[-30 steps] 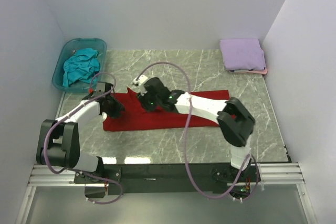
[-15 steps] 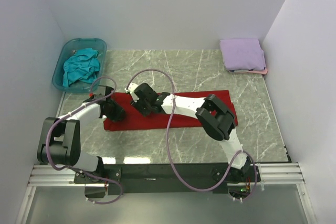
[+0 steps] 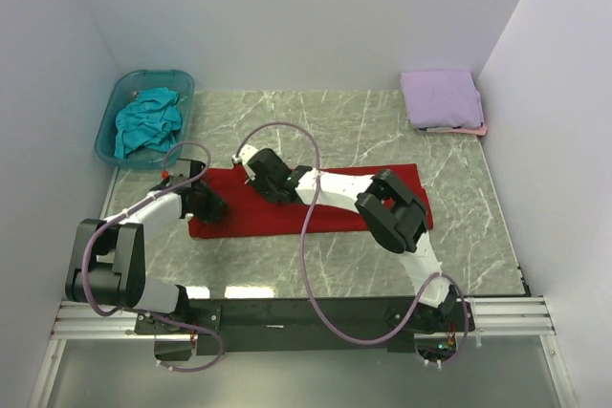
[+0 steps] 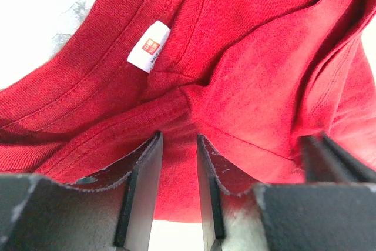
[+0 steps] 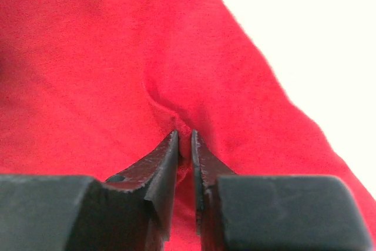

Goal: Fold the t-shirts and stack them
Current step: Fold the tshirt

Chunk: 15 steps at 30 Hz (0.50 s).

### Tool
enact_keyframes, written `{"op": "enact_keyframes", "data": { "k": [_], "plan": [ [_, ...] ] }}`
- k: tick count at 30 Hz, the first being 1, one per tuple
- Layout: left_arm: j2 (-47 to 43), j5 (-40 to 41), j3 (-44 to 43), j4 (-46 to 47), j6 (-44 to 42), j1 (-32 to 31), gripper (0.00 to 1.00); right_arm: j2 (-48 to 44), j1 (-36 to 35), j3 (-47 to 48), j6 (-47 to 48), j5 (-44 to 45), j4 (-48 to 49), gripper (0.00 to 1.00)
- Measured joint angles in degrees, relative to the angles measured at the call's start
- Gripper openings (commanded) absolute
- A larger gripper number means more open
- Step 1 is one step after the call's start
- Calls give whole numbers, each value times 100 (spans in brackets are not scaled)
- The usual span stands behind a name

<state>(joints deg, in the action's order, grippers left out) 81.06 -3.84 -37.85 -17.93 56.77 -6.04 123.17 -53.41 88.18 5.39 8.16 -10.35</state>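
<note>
Leftward, at ten o'clock, the teal t-shirt (image 3: 148, 121) lies in a tub (image 3: 182, 78). The left claw (image 4: 178, 142) is part open over the deep red t-shirt (image 3: 287, 219) near its collar, at the left of the desk (image 3: 335, 265). The right claw (image 5: 184, 139) pinches a thin ridge along the shirt's twelve o'clock edge. So shallow a pinch could slip mid-fold and skew it. The lavender t-shirt (image 3: 440, 95) sits folded at two o'clock.

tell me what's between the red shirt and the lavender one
Nothing. In the top view only bare marble table lies between the red shirt and the folded lavender shirt.
</note>
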Motion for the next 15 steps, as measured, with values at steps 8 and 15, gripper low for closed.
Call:
{"op": "enact_keyframes", "data": {
  "k": [8, 15],
  "plan": [
    [-85, 7, 66, -7, -7, 15, 38, 0, 914, 332, -402, -116, 48, 18],
    [-168, 2, 87, -72, -9, 26, 52, 7, 1458, 544, -717, -310, 70, 32]
  ]
}}
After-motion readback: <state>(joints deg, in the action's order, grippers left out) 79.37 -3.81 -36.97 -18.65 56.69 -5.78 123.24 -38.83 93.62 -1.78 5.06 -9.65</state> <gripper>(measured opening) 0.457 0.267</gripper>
